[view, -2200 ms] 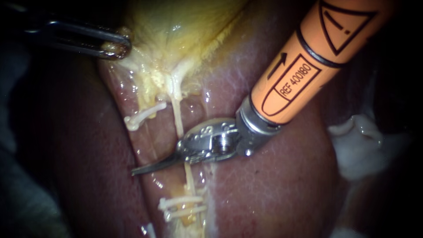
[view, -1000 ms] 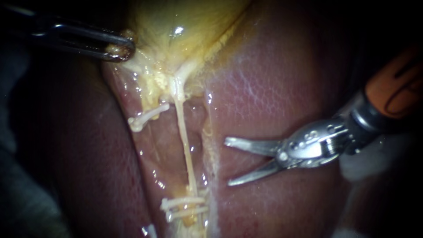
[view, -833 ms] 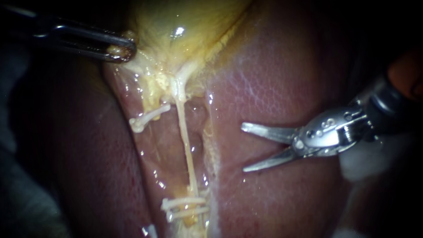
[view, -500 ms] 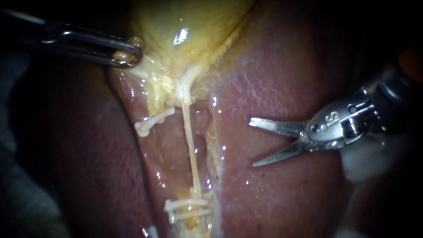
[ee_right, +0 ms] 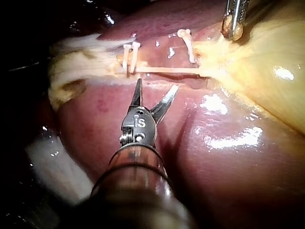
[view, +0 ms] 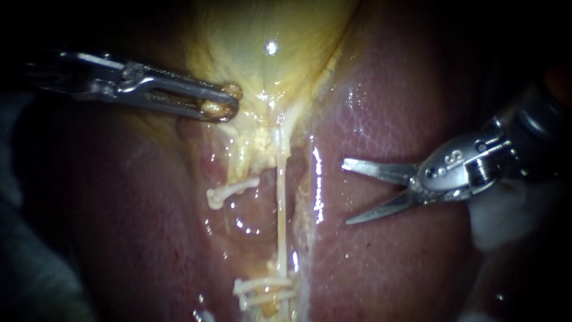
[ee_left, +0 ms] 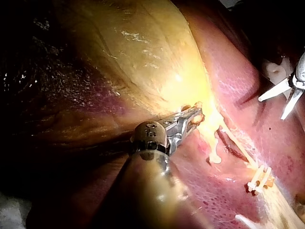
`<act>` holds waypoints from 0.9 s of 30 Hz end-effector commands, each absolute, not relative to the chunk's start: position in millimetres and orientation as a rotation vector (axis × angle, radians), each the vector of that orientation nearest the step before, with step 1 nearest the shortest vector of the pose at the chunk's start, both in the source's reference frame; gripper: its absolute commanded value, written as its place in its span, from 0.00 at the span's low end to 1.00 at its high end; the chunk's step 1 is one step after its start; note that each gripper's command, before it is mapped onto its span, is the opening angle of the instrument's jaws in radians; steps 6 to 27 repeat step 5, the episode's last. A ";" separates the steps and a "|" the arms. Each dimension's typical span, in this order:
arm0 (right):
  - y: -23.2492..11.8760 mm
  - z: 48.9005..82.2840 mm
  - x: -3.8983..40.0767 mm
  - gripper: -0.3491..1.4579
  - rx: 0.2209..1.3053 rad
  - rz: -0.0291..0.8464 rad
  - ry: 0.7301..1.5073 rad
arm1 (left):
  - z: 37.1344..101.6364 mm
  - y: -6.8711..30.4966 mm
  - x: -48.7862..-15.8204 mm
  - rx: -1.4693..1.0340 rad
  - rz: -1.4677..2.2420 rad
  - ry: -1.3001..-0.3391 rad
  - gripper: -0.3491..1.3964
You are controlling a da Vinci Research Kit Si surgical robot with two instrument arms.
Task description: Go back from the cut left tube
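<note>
Broadly, liver (view: 405,119) filled view, yellow gallbladder (view: 256,36) above it. Left instrument (view: 220,102) pinched gallbladder's lower edge, jaws clamped on tissue. Right instrument (view: 347,192) lay over liver, blades spread, nothing between them, tips pointing toward tubes but apart from them. Right tube (view: 280,209) ran whole from gallbladder down to two clips (view: 265,289). Cut left tube (view: 237,168) hung as short stump beside it, single clip (view: 229,192) at its end.

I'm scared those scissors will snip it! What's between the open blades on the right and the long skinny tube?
Only bare, wet liver. The right instrument has its jaws open, apart from the tube. The endoscope view shows this best.
</note>
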State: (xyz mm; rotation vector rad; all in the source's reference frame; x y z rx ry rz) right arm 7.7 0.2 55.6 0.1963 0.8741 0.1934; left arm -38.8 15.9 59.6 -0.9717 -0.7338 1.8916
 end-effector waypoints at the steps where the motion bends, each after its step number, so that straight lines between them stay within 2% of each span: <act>1: 0.2 55.6 7.7 0.99 0.195 0.192 0.874 | 59.6 15.9 -38.8 -0.972 1.891 -0.734 0.00; 27: 0.2 55.6 7.8 0.99 0.202 0.189 0.878 | 59.5 16.0 -38.6 -0.972 1.892 -0.736 0.00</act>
